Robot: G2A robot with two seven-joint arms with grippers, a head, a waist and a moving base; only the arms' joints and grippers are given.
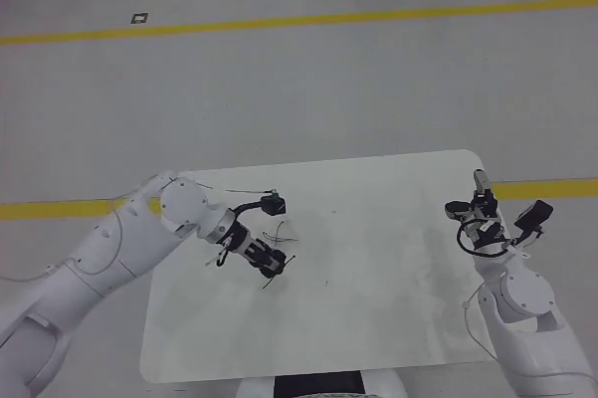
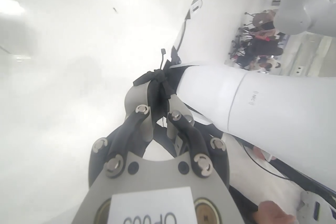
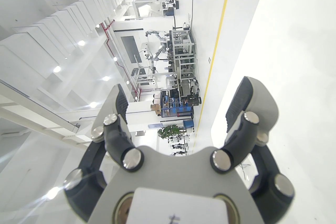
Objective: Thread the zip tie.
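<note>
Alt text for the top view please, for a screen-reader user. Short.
From above, the left gripper is over the left part of a white rounded-corner table, jaws shut on a thin black plastic zip tie. The right gripper is at the table's right edge, jaws open and empty. Yellow floor lines run beyond the table.

Left arm [image 1: 99, 254], white rounded shell, right arm [image 1: 532, 308] the same; black cables [image 1: 247, 209] loop at the wrists; left gripper [image 2: 159, 97] and right gripper [image 3: 181, 93] in grey metal, black ribbed pads [image 3: 237, 101], shiny round screws [image 3: 134, 158].
</note>
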